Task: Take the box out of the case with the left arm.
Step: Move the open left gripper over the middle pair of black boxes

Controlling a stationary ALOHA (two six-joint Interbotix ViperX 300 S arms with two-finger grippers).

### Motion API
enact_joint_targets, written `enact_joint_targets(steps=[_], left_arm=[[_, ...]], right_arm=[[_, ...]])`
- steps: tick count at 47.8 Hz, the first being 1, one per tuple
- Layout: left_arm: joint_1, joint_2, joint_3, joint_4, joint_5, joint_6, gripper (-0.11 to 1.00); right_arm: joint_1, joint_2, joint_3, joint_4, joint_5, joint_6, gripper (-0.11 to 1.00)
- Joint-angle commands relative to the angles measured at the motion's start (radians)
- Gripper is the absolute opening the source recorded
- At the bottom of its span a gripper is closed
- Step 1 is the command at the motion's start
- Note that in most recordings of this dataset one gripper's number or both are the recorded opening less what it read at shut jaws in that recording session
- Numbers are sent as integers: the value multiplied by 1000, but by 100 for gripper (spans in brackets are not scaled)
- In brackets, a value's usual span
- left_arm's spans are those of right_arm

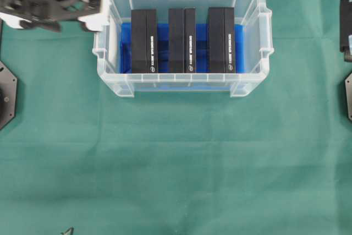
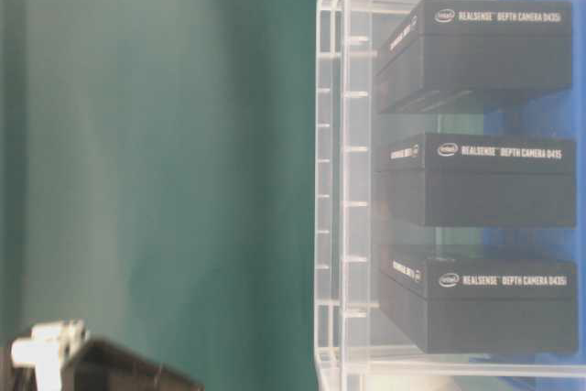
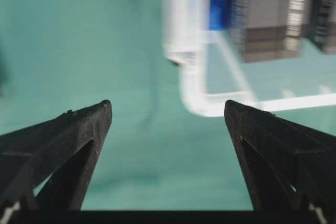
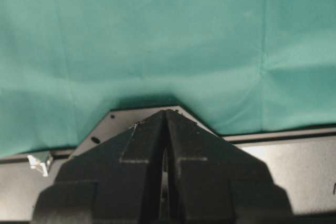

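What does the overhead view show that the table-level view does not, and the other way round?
Only the overhead view shows the whole clear case, its blue lining and the left arm's gripper near the case's upper left corner, empty. Only the table-level view shows the white lettering on the box sides clearly enough to read, reading RealSense Depth Camera. Both show three black boxes inside the case, side by side: the left box, the middle box and the right box, plus the green cloth.
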Motion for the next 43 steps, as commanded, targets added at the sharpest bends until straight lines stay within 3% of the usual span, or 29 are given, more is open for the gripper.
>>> enact_joint_targets(steps=[1,33,43], left_arm=[[-17,35,-67,2,-6,-15,87],[-32,339,-407,12,-14,-21,87],[-25,417,-500,12,-12,21,87]], right_arm=[[-2,-2,-20,0,2,2,1],[0,-2,-21,0,-2,2,1],[0,-2,-23,0,-2,2,1]])
